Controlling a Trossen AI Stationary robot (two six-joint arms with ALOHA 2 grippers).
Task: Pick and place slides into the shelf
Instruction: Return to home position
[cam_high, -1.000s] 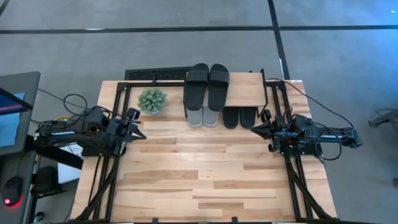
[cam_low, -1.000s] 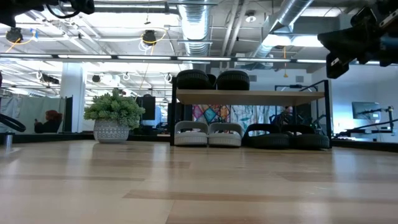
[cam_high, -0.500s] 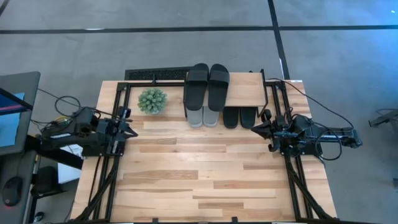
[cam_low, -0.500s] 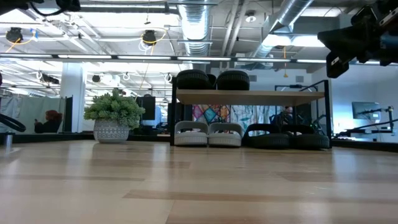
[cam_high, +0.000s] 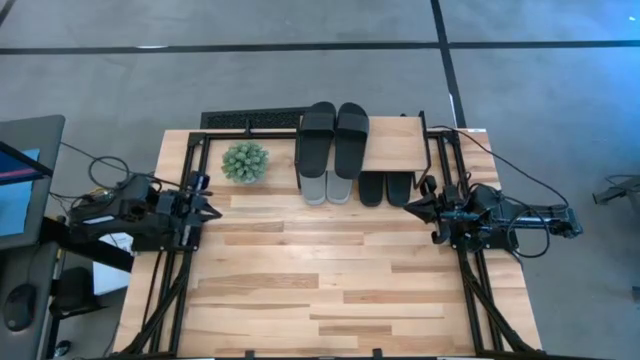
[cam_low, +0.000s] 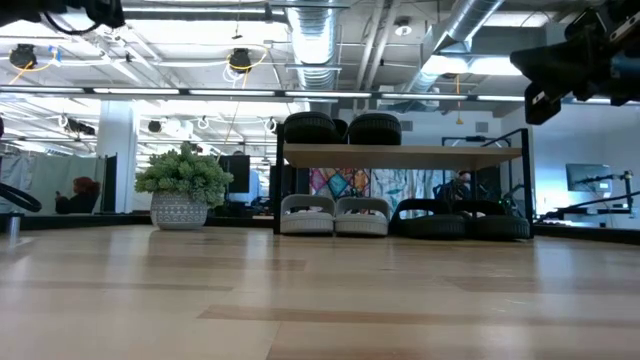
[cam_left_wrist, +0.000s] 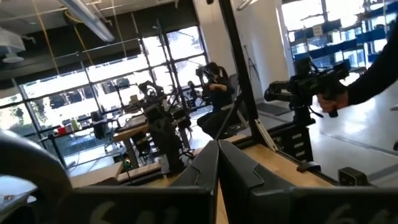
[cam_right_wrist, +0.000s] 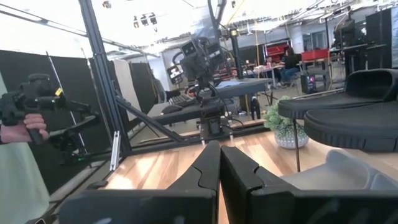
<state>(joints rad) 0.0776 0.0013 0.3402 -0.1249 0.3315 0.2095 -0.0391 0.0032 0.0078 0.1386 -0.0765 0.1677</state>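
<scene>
Six slides (cam_high: 335, 140) at shelf (cam_high: 396, 146) | left hand (cam_high: 212, 212) closed, empty | right hand (cam_high: 408, 207) closed, empty

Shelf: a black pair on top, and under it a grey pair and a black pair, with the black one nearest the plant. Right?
Not quite. Under the shelf, the grey pair is nearest the plant; the lower black pair sits on the far side, as the low view shows. Another black pair is on top, as you said.
</scene>
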